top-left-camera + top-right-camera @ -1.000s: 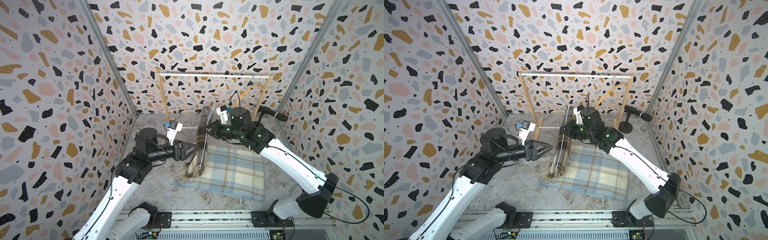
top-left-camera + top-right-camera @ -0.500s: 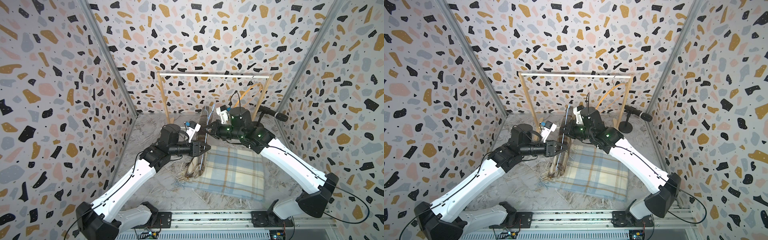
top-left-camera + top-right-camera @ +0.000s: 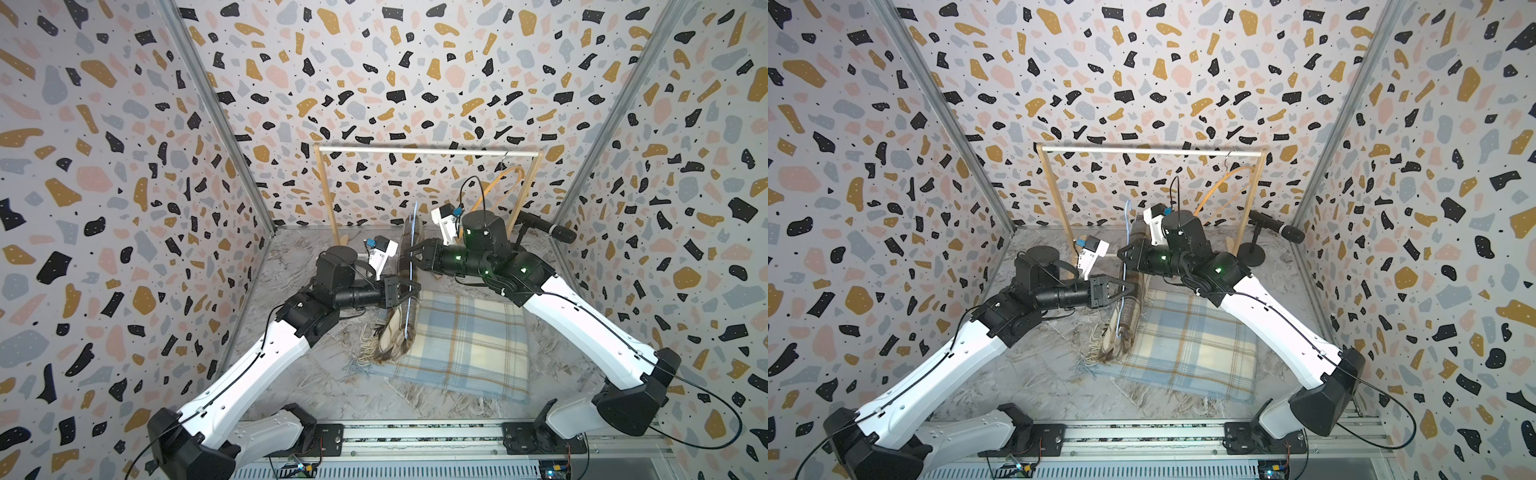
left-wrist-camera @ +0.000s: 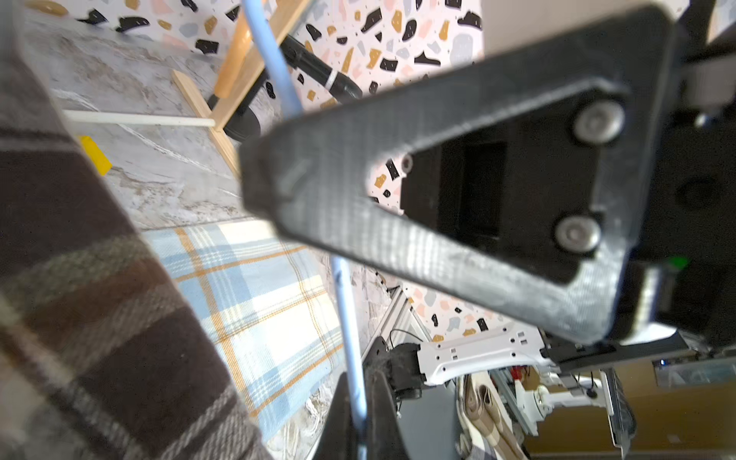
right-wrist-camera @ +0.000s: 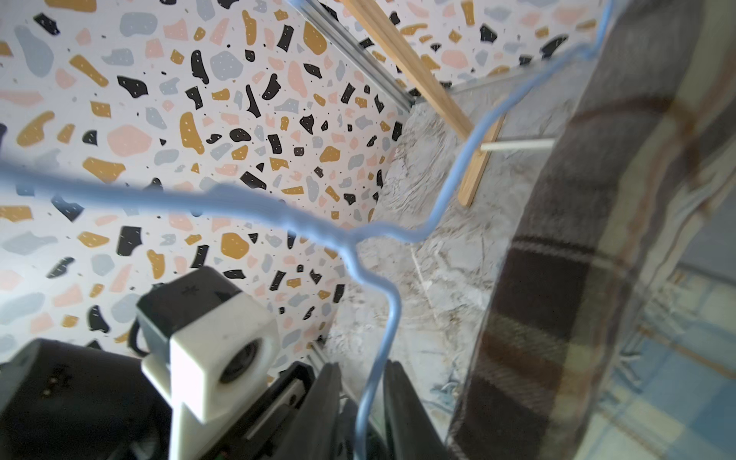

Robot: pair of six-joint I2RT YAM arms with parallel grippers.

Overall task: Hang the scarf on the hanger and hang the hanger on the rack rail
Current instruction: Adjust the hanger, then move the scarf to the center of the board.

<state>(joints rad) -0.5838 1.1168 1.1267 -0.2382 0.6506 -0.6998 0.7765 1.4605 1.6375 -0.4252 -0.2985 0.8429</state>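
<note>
Robot test cell in a lab, not a home.
Printed terrazzo walls (image 3: 124, 166) box in a marble-print floor (image 3: 311, 382). Two arms (image 3: 266, 357) are bolted to an aluminium rail (image 3: 415, 434), with bare circuit boards (image 3: 300, 469) and loose cables alongside. Mic (image 3: 544, 226) on a stand. The left wrist view looks past the open side to cluttered shelving (image 4: 557, 402).

Moves the left arm (image 3: 266, 357) a short way right, already reaching forward a second ago. Brings the left gripper (image 3: 410, 291), then wide open and well apart from the hanger (image 4: 345, 318), right onto its blue wire and clamps it there, just beside the right gripper (image 3: 410, 257). Parts the right gripper's jaws a little, from a tight pinch on the wire half a second ago to a slight gap at each side of it, fingers (image 5: 402, 398) clear of it.
</note>
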